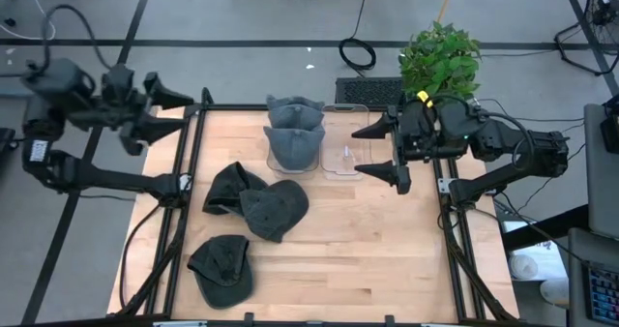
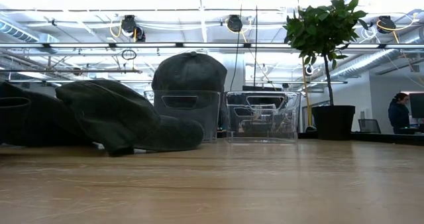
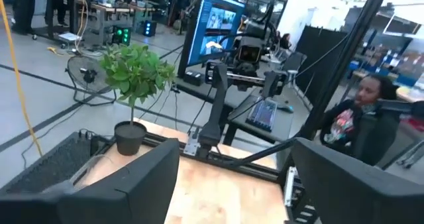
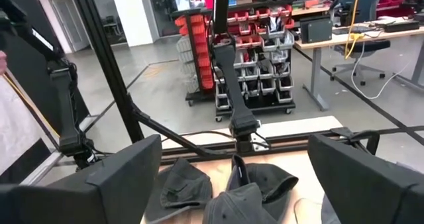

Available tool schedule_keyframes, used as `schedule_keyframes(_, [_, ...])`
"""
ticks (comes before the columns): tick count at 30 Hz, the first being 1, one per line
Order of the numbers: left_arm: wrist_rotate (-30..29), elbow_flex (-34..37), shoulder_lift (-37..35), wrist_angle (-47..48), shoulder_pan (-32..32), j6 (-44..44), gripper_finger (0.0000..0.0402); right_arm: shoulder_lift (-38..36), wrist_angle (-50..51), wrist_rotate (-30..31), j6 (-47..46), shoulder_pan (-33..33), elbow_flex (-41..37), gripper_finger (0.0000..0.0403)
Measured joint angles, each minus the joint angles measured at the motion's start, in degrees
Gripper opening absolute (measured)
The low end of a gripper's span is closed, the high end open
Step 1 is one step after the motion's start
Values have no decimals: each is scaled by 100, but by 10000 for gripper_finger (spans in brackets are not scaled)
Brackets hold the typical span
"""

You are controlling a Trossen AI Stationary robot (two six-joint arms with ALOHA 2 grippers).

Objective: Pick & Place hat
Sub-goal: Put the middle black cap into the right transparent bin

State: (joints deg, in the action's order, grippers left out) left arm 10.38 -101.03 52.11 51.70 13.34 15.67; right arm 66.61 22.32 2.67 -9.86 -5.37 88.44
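Grey cloth hats [image 1: 274, 209] slump beside clear plastic bins [image 1: 345, 155].

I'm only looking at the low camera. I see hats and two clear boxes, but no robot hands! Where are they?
Observer: The right hand is open, right by the empty clear box.
Child: And the other one?
Observer: The left hand is open at the table's left edge, holding nothing.
Child: How many hats are out of the boxes?
Observer: Three loose hats lie on the wood.
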Motion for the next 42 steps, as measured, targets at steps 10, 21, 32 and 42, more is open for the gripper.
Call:
schedule_keyframes(10, [85, 4, -226, 1003, 0, 2227, 286, 7, -83, 0, 175, 0, 0, 364])
schedule_keyframes(21, [-140, 1, -134, 2284, 0, 4725, 274, 7, -85, 16, 312, 0, 0, 364])
schedule_keyframes(32, [-236, 142, 488, 3775, 0, 5980, 278, 7, -85, 11, 351, 0, 0, 364])
schedule_keyframes(42, [441, 2108, 610, 3228, -394, 6488, 278, 7, -85, 16, 539, 0, 0, 364])
